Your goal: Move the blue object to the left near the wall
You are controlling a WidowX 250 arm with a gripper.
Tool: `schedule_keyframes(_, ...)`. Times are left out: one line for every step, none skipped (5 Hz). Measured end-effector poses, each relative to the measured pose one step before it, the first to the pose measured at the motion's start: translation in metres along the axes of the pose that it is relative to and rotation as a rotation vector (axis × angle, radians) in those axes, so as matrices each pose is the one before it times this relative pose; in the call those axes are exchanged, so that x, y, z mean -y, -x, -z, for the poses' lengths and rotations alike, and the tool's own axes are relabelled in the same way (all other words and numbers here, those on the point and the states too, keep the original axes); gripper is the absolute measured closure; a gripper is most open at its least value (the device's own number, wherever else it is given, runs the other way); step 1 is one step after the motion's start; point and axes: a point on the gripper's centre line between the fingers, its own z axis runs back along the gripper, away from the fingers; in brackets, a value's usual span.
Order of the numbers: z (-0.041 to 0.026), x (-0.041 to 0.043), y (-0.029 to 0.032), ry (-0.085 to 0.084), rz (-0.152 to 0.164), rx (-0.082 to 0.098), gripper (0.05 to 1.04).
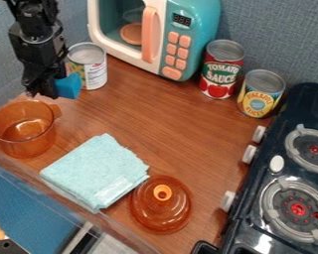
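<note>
At the upper left, my gripper (45,89) hangs just above and behind the orange pot, close to the left wall. It is shut on the blue object (68,86), which sticks out to the right of the fingers, in front of a can. Part of the blue object is hidden by the gripper. The wall (4,59) rises behind the arm on the left.
A transparent orange pot (24,130) stands below the gripper, and a can (89,67) stands right behind it. A toy microwave (182,30), two more cans, a folded cloth (99,171), an orange lid (160,211) and a stove (287,173) lie farther off.
</note>
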Motion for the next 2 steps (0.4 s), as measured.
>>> schedule_keyframes(0.01548, -0.00084, -0.01702, -0.0678, -0.0572, 0.0159, 0.765)
schedule_keyframes(0.01420, -0.00112, -0.00820, -0.0515, -0.0466, -0.0104, 0.765)
